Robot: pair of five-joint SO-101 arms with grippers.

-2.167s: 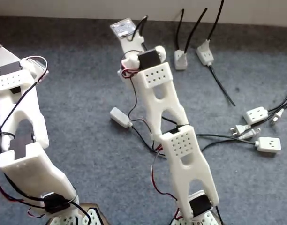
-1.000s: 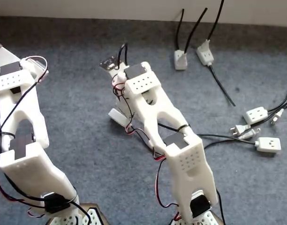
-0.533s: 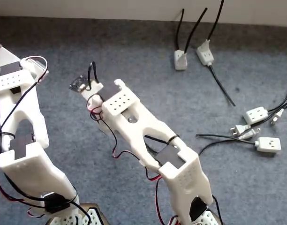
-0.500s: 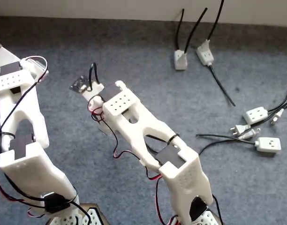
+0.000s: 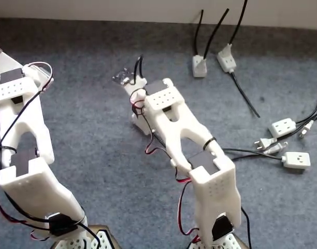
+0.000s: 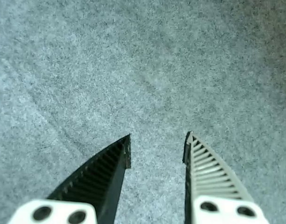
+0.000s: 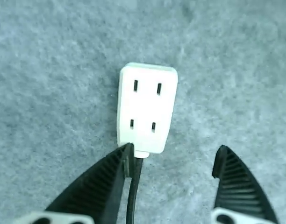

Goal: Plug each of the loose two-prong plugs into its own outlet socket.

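With jaws open, the right gripper (image 7: 175,151) hovered where the cord (image 7: 132,191) met the white outlet socket (image 7: 146,108), whose long axis ran straight ahead, off-centre toward one fingertip (image 7: 122,161).

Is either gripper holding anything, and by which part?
Nothing is held. Both the left gripper and right gripper are open; the white outlet socket lies ungripped.

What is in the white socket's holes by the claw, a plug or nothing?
Empty. The outlet socket lies face up, all four slots bare, no plug in them; the right gripper is open near one end.
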